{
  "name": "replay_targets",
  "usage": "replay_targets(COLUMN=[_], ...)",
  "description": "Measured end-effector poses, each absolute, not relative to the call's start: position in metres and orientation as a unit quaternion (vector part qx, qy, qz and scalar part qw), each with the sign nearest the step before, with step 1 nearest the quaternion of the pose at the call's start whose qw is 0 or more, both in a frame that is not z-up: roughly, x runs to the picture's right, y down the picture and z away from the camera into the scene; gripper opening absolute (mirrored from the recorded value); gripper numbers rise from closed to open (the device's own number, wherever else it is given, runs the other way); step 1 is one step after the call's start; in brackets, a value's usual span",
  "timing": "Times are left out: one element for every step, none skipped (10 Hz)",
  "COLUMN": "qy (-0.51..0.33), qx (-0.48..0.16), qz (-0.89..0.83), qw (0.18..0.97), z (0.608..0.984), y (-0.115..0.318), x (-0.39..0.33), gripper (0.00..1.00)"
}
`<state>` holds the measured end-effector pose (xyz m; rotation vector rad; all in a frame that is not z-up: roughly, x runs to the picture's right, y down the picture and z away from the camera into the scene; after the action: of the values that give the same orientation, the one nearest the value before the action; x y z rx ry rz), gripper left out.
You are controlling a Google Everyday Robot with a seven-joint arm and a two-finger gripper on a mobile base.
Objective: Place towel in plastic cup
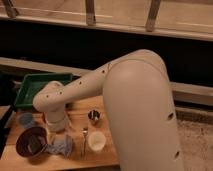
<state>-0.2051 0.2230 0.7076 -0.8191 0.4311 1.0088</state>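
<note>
A crumpled blue-grey towel (61, 146) lies on the wooden table (75, 161) near its front left, just right of a dark bowl. A pale plastic cup (96, 141) stands upright to the towel's right, apart from it. My gripper (56, 130) hangs at the end of the white arm, directly above and behind the towel, and the wrist hides most of it.
A dark purple bowl (31, 143) sits at the front left. A small blue cup (26, 119) stands behind it. A green bin (35, 87) is at the back left. A metal cup (93, 116) and a thin utensil (84, 139) lie mid-table. My arm (135, 110) fills the right side.
</note>
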Motion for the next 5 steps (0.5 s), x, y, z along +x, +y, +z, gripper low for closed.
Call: replay_targets(qy=[0.205,0.206,0.205,0.205,0.207], qx=[-0.375,-0.374,-0.375,-0.375,-0.374], qz=[0.472,0.473,0.473,0.472,0.473], qw=[0.771,0.770,0.771,0.771,0.770], z=[0.7091,0.7096,0.7091,0.7089,0.7097], y=[0.2228,0.2223,0.2227,0.2229,0.2229], x=[-0.2010,-0.2002,-0.2013,-0.2019,-0.2013], gripper=[0.75,0.75,0.75,0.75,0.75])
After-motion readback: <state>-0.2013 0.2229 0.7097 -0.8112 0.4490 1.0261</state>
